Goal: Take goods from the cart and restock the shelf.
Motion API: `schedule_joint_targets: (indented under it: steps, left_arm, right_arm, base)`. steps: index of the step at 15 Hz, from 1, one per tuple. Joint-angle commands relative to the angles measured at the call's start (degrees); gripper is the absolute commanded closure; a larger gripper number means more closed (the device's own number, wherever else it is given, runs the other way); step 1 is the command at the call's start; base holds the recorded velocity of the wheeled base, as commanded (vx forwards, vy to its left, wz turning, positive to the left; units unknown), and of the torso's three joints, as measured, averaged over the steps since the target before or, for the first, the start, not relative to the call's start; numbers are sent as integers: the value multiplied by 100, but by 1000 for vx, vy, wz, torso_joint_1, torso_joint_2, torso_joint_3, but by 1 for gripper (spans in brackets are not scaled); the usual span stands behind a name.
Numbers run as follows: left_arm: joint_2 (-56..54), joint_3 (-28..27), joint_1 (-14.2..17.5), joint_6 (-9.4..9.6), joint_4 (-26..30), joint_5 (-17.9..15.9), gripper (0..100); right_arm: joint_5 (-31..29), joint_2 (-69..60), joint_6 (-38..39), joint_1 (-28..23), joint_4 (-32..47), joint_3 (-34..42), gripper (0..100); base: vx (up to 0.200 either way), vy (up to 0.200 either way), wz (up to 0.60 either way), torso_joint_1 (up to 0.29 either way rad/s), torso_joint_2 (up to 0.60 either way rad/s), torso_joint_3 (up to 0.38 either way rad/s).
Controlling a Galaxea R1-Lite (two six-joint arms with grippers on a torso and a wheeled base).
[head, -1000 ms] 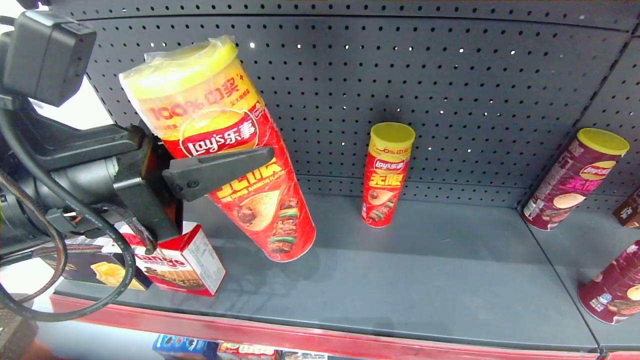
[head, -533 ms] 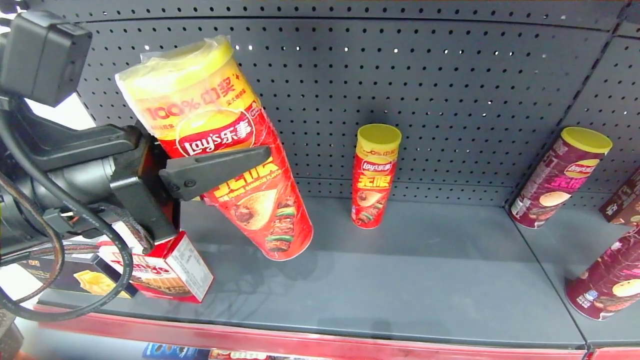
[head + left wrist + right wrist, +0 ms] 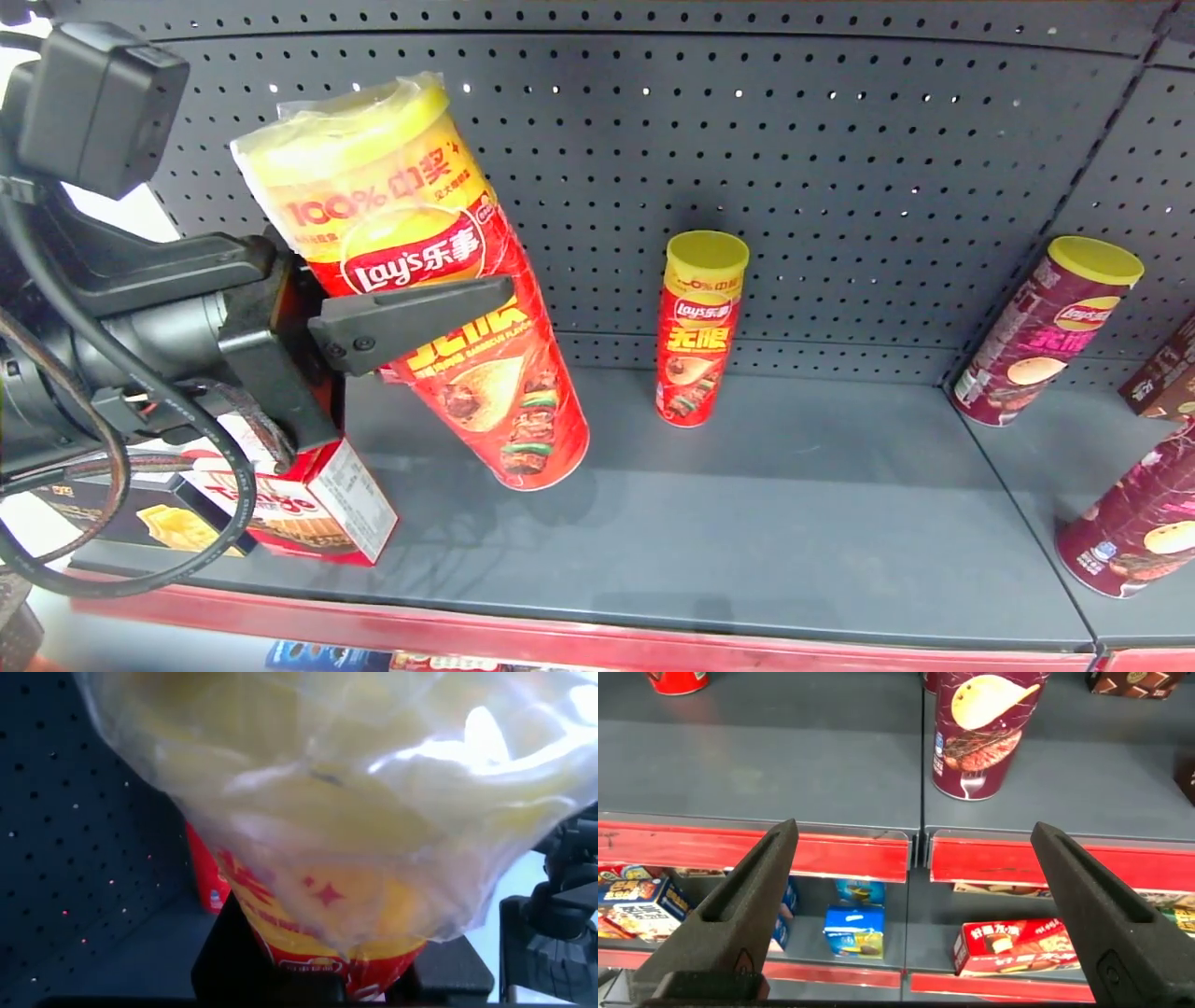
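Red, with a yellow lid under clear wrap, the chip can (image 3: pixel 439 289) is clamped in the left gripper (image 3: pixel 467 299) at about 9 o'clock in the head view; one black finger (image 3: pixel 411 315) crosses its front at mid-height, the other hidden behind; the can tilts, lid toward 11 o'clock, base near the grey shelf (image 3: pixel 794 523). Another red can (image 3: pixel 700 327) stands upright just right of centre; the right gripper (image 3: pixel 915 831) has its fingers wide apart before the shelf's red edge.

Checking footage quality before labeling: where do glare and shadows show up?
Left wrist view: bright glare on the plastic wrap over the chip can. Head view: the can throws a soft shadow on the shelf. Right wrist view: even light, no strong glare.
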Motion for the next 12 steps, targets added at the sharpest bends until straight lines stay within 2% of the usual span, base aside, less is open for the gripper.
schedule_joint_targets:
  steps: [1,2,4,9,12]
  left_arm:
    - [50,38,-8,-2,-16,21,100]
    - [50,91,1,-2,-34,30,100]
    - [24,337,45,-2,-69,56,100]
    - [-143,451,80,-11,-43,100,100]
    - [-170,354,221,-11,-43,100,100]
  right_arm:
    - [1,6,-4,1,0,0,0]
    - [1,6,-4,1,0,0,0]
    - [1,6,-4,1,0,0,0]
    - [1,6,-4,1,0,0,0]
    - [1,6,-4,1,0,0,0]
  base:
    - [0,0,0,0,0,0]
    - [0,0,0,0,0,0]
    - [0,0,-600,5,0,0]
    - [0,0,0,0,0,0]
    - [0,0,0,0,0,0]
